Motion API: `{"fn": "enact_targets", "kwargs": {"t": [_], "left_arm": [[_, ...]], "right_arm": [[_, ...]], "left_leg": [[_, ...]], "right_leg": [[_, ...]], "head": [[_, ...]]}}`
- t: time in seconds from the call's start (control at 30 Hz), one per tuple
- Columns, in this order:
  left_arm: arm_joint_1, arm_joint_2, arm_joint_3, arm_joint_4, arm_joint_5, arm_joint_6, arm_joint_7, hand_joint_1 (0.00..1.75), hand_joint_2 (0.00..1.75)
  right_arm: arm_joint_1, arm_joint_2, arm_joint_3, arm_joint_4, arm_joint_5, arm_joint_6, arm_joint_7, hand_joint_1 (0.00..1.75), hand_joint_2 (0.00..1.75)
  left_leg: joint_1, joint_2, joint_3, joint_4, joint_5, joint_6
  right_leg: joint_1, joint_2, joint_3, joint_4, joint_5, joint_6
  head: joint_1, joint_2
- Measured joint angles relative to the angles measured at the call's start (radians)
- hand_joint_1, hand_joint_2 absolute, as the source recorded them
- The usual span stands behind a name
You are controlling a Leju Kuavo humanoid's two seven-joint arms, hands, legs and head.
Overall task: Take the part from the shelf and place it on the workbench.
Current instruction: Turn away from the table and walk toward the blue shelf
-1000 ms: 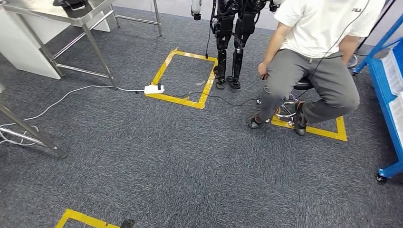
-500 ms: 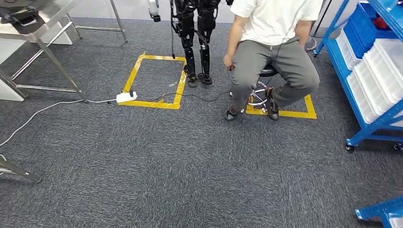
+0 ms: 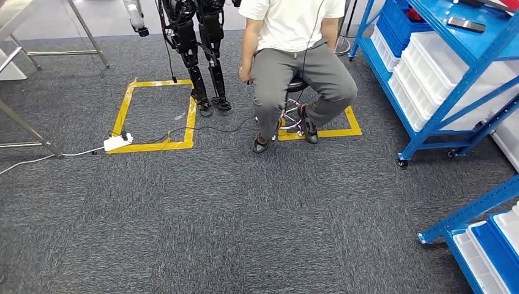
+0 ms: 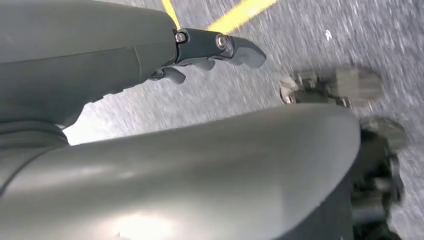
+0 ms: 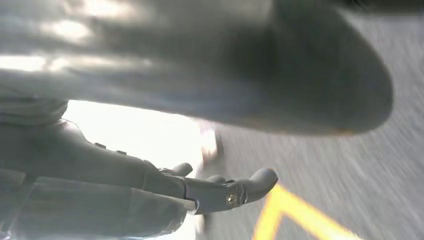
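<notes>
Early stage: blue shelf (image 3: 428,92) at 2 o'clock, part not yet taken; left hand (image 4: 210,47) and right hand (image 5: 220,190) hang empty, fingers apart

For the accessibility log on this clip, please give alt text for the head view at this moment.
A blue shelf holding white bins stands at the right of a grey carpeted floor. A person sits on a stool beside it, next to another dark-legged robot by a yellow tape square, where a white power strip lies.
</notes>
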Motion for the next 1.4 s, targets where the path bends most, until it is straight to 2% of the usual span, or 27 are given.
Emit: {"fn": "enact_targets", "kwargs": {"t": [0.07,0.13,0.2,0.23,0.27,0.33,0.4,0.43,0.5,0.53,0.57,0.63,0.7,0.73,0.8,0.87,0.9,0.93,1.03,1.07,1.13,1.17,1.2,1.27,1.3,1.33,1.4], "left_arm": [[0.002,0.001,0.0,0.0,-0.006,0.011,0.011,0.0,0.0],[0.016,0.009,0.0,0.0,-0.008,0.022,0.011,0.0,0.0],[0.038,0.019,0.001,0.001,-0.012,0.024,0.001,0.0,0.0],[0.047,0.024,0.001,0.001,-0.014,0.024,-0.004,0.0,0.0],[0.052,0.027,0.001,0.001,-0.015,0.025,-0.006,0.0,0.0],[0.055,0.029,0.001,0.002,-0.016,0.028,-0.009,0.0,0.0],[0.055,0.031,0.002,0.002,-0.017,0.032,-0.009,0.0,0.0],[0.055,0.033,0.002,0.002,-0.017,0.033,-0.009,0.0,0.0],[0.052,0.034,0.003,0.002,-0.018,0.032,-0.009,0.0,0.0],[0.051,0.035,0.003,0.002,-0.018,0.032,-0.009,0.0,0.0],[0.051,0.035,0.004,0.002,-0.019,0.031,-0.009,0.0,0.0],[0.053,0.035,0.007,0.003,-0.019,0.031,-0.009,0.0,0.0],[0.058,0.036,0.012,0.003,-0.019,0.031,-0.008,0.0,0.0],[0.06,0.036,0.014,0.003,-0.019,0.031,-0.008,0.0,0.0],[0.063,0.036,0.017,0.004,-0.019,0.031,-0.008,0.0,0.0],[0.064,0.037,0.019,0.004,-0.019,0.031,-0.008,0.0,0.0],[0.064,0.037,0.019,0.004,-0.019,0.031,-0.008,0.0,0.0],[0.064,0.038,0.02,0.004,-0.019,0.031,-0.008,0.0,0.0],[0.06,0.038,0.021,0.005,-0.019,0.031,-0.008,0.0,0.0],[0.059,0.038,0.021,0.005,-0.02,0.031,-0.008,0.0,0.0],[0.059,0.038,0.022,0.005,-0.023,0.032,-0.008,0.0,0.0],[0.06,0.038,0.023,0.005,-0.025,0.032,-0.008,0.0,0.0],[0.062,0.038,0.024,0.005,-0.027,0.032,-0.008,0.0,0.0],[0.065,0.038,0.025,0.005,-0.029,0.033,-0.008,0.0,0.0],[0.065,0.038,0.026,0.005,-0.029,0.033,-0.008,0.0,0.0],[0.065,0.037,0.026,0.006,-0.029,0.033,-0.008,0.0,0.0],[0.064,0.037,0.026,0.006,-0.03,0.033,-0.009,0.0,0.0]], "right_arm": [[0.003,-0.003,-0.036,0.001,-0.035,0.035,0.056,0.0,0.0],[0.005,-0.006,-0.066,0.001,-0.048,0.061,0.092,0.0,0.0],[0.008,-0.009,-0.086,0.001,-0.047,0.08,0.114,0.0,0.0],[0.01,-0.01,-0.093,0.001,-0.043,0.087,0.12,0.0,0.0],[0.012,-0.011,-0.097,0.001,-0.039,0.092,0.124,0.0,0.0],[0.015,-0.013,-0.103,0.001,-0.031,0.098,0.127,0.0,0.0],[0.01,-0.013,-0.106,0.001,-0.025,0.104,0.128,0.0,0.0],[0.008,-0.013,-0.107,0.001,-0.023,0.107,0.128,0.0,0.0],[0.007,-0.014,-0.11,0.001,-0.021,0.111,0.128,0.0,0.0],[0.007,-0.015,-0.112,0.001,-0.02,0.113,0.128,0.0,0.0],[0.007,-0.017,-0.114,0.001,-0.019,0.113,0.128,0.0,0.0],[0.006,-0.019,-0.115,0.001,-0.016,0.114,0.128,0.0,0.0],[0.006,-0.021,-0.115,0.001,-0.015,0.115,0.128,0.0,0.0],[0.006,-0.021,-0.115,0.001,-0.015,0.115,0.128,0.0,0.0],[0.007,-0.021,-0.115,0.001,-0.015,0.116,0.128,0.0,0.0],[0.006,-0.021,-0.115,0.001,-0.015,0.116,0.128,0.0,0.0],[0.004,-0.021,-0.115,0.001,-0.015,0.116,0.128,0.0,0.0],[0.003,-0.021,-0.115,0.001,-0.015,0.116,0.128,0.0,0.0],[0.007,-0.021,-0.115,0.001,-0.011,0.116,0.128,0.0,0.0],[0.009,-0.021,-0.115,0.001,-0.01,0.116,0.127,0.0,0.0],[0.009,-0.022,-0.116,0.001,-0.008,0.115,0.125,0.0,0.0],[0.007,-0.022,-0.116,0.001,-0.008,0.114,0.121,0.0,0.0],[0.006,-0.021,-0.116,0.001,-0.007,0.114,0.118,0.0,0.0],[0.006,-0.02,-0.116,0.001,-0.003,0.113,0.112,0.0,0.0],[0.007,-0.02,-0.116,0.001,-0.001,0.111,0.108,0.0,0.0],[0.009,-0.021,-0.116,0.001,0.001,0.108,0.102,0.0,0.0],[0.009,-0.022,-0.116,0.001,0.004,0.085,0.069,0.0,0.0]], "left_leg": [[0.003,0.025,0.007,-0.021,0.013,0.005],[0.002,0.059,0.01,-0.03,0.017,0.007],[0.001,0.098,0.009,-0.03,0.015,0.007],[0.0,0.116,0.008,-0.029,0.013,0.005],[0.001,0.129,0.009,-0.029,0.012,0.003],[0.003,0.15,0.012,-0.028,0.008,-0.004],[0.0,0.17,0.02,-0.026,0.0,-0.018],[-0.001,0.18,0.024,-0.026,-0.003,-0.026],[0.003,0.198,0.031,-0.027,-0.007,-0.038],[0.007,0.187,0.031,-0.018,-0.016,-0.045],[0.012,0.163,0.024,0.006,-0.036,-0.051],[0.018,0.094,-0.025,0.122,-0.108,-0.057],[0.019,0.065,-0.092,0.259,-0.166,-0.058],[0.019,0.062,-0.11,0.291,-0.169,-0.057],[0.019,0.052,-0.087,0.231,-0.111,-0.052],[0.022,0.007,-0.024,0.086,-0.035,-0.045],[0.022,-0.013,-0.003,0.035,-0.015,-0.044],[0.021,-0.026,0.007,0.008,-0.008,-0.042],[0.012,-0.005,0.008,-0.001,-0.005,-0.032],[0.012,0.006,0.008,-0.006,0.0,-0.024],[0.013,0.033,0.007,-0.015,0.009,-0.009],[0.012,0.05,0.006,-0.017,0.012,-0.003],[0.011,0.067,0.003,-0.017,0.012,-0.001],[0.008,0.103,0.001,-0.017,0.012,0.0],[0.008,0.118,0.0,-0.016,0.011,0.0],[0.008,0.131,0.001,-0.016,0.01,-0.002],[0.005,0.157,0.005,-0.014,0.005,-0.01]], "right_leg": [[0.004,-0.041,-0.023,0.032,-0.015,0.002],[0.004,-0.104,-0.08,0.14,-0.067,-0.002],[-0.003,-0.124,-0.135,0.257,-0.113,0.003],[-0.008,-0.129,-0.141,0.274,-0.116,0.012],[-0.013,-0.135,-0.125,0.25,-0.104,0.023],[-0.023,-0.169,-0.044,0.111,-0.058,0.043],[-0.022,-0.203,0.019,0.003,-0.026,0.043],[-0.019,-0.208,0.028,-0.013,-0.022,0.036],[-0.017,-0.186,0.025,-0.013,-0.017,0.021],[-0.019,-0.173,0.025,-0.015,-0.015,0.014],[-0.023,-0.163,0.026,-0.016,-0.013,0.006],[-0.026,-0.14,0.028,-0.018,-0.01,-0.007],[-0.021,-0.114,0.026,-0.017,-0.008,-0.013],[-0.019,-0.1,0.026,-0.017,-0.008,-0.014],[-0.018,-0.07,0.029,-0.016,-0.007,-0.013],[-0.015,-0.042,0.03,-0.014,-0.006,-0.009],[-0.013,-0.029,0.027,-0.012,-0.004,-0.005],[-0.011,-0.018,0.022,-0.011,-0.002,0.0],[-0.012,0.009,0.007,-0.015,0.006,0.017],[-0.012,-0.004,0.0,-0.007,0.004,0.02],[-0.008,-0.059,-0.033,0.049,-0.027,0.016],[-0.008,-0.095,-0.062,0.111,-0.058,0.01],[-0.009,-0.113,-0.097,0.183,-0.09,0.007],[-0.013,-0.126,-0.145,0.29,-0.13,0.012],[-0.015,-0.13,-0.138,0.286,-0.125,0.021],[-0.017,-0.137,-0.11,0.241,-0.107,0.031],[-0.02,-0.185,-0.019,0.088,-0.059,0.045]], "head": [[0.003,0.0],[0.009,0.0],[0.012,0.0],[0.012,0.0],[0.012,0.0],[0.013,0.0],[0.011,0.0],[0.011,0.0],[0.009,0.0],[0.008,0.0],[0.006,0.0],[0.001,0.0],[0.0,0.0],[-0.001,0.0],[-0.001,0.0],[-0.001,0.0],[0.0,0.0],[0.0,0.0],[0.0,0.0],[0.0,0.0],[0.004,0.0],[0.007,0.0],[0.01,0.0],[0.011,0.0],[0.012,0.0],[0.012,0.0],[0.013,0.0]]}}
